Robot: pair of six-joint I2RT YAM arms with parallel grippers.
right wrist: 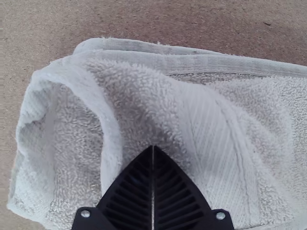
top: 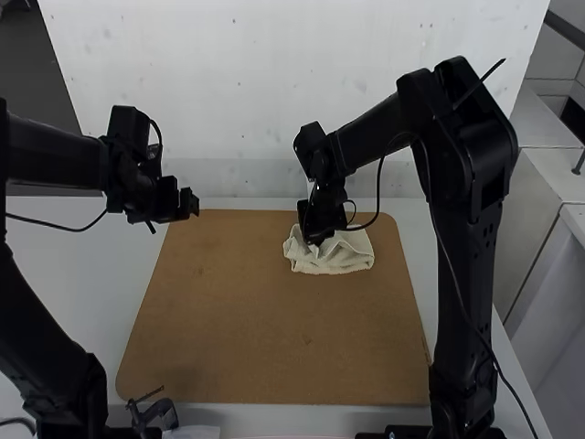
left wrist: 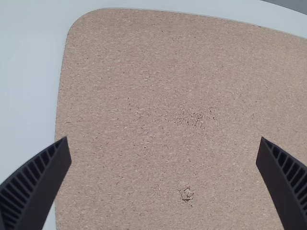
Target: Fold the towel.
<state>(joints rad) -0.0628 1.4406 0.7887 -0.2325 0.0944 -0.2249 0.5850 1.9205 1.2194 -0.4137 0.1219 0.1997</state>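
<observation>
The right claw (right wrist: 153,147) is closed to its tips over the towel (right wrist: 144,91), though whether it nips cloth I can't quite tell; the left claw (left wrist: 163,139) gapes empty above the board (top: 256,320). The towel lies near the board's far right corner, partly folded but rumpled, so smoothing and squaring seem left.

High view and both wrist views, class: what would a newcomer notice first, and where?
First, the pale terry-cloth towel, rumpled near the far right corner of the brown, round-cornered board. Next, the right arm's black, tapered gripper, pointing into the towel, fingers shut together. Then the left arm's black gripper, wide open near the board's far left corner.
</observation>
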